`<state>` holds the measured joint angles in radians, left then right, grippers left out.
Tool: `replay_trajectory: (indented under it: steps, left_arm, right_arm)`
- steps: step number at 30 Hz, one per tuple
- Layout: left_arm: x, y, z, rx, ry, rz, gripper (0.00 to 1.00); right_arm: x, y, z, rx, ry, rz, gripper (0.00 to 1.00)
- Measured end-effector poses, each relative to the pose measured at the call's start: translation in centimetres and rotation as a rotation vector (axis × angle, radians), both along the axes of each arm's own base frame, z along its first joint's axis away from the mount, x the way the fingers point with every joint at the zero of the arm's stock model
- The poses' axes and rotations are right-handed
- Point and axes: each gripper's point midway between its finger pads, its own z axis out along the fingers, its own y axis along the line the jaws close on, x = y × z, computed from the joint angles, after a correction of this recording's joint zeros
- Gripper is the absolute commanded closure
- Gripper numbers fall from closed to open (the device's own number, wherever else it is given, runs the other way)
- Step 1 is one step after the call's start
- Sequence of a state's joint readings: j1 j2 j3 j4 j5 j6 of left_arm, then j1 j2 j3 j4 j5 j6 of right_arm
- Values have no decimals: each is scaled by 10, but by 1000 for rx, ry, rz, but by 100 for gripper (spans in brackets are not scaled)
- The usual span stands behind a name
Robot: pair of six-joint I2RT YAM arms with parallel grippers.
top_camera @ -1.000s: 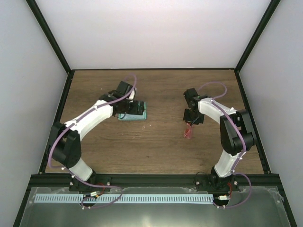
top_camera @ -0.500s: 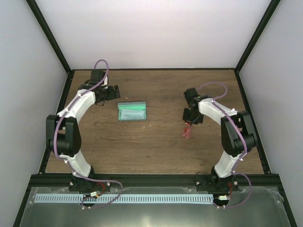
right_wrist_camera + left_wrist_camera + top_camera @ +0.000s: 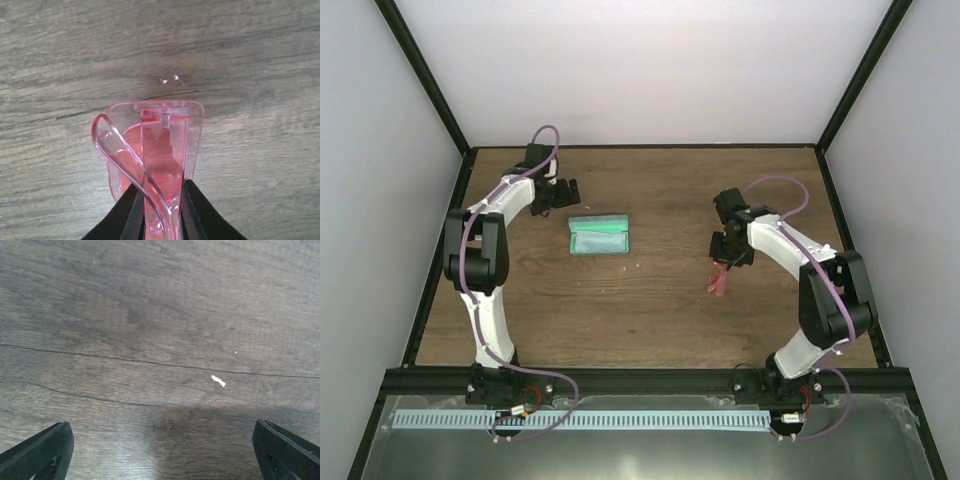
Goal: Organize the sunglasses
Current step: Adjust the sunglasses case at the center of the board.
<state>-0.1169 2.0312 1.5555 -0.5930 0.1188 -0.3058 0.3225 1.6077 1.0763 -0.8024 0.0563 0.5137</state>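
My right gripper is shut on the sunglasses, translucent red and folded, held just above the table at the right. In the right wrist view the fingers pinch the folded frame with one slim arm curving across it. The mint green case lies open and flat left of centre. My left gripper is open and empty at the far left, behind and left of the case. In the left wrist view the fingertips stand wide apart over bare wood.
The black frame posts and white walls close in the table on three sides. A small white speck lies on the wood under my left gripper. The light blue cloth is not visible.
My left arm has lifted off the case and swung back to the far left, leaving the case open. My right gripper still holds the sunglasses and has shifted slightly.
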Motion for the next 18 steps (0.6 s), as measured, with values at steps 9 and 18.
replay_trajectory:
  steps: [9, 18]
  left_arm:
    - [-29, -7, -36, -1, 92, -44, 0]
    - [-84, -20, -47, -8, 133, -91, 0]
  right_arm:
    - [-10, 0, -8, 11, 32, 4, 94]
    - [-9, 6, -7, 40, 30, 11, 94]
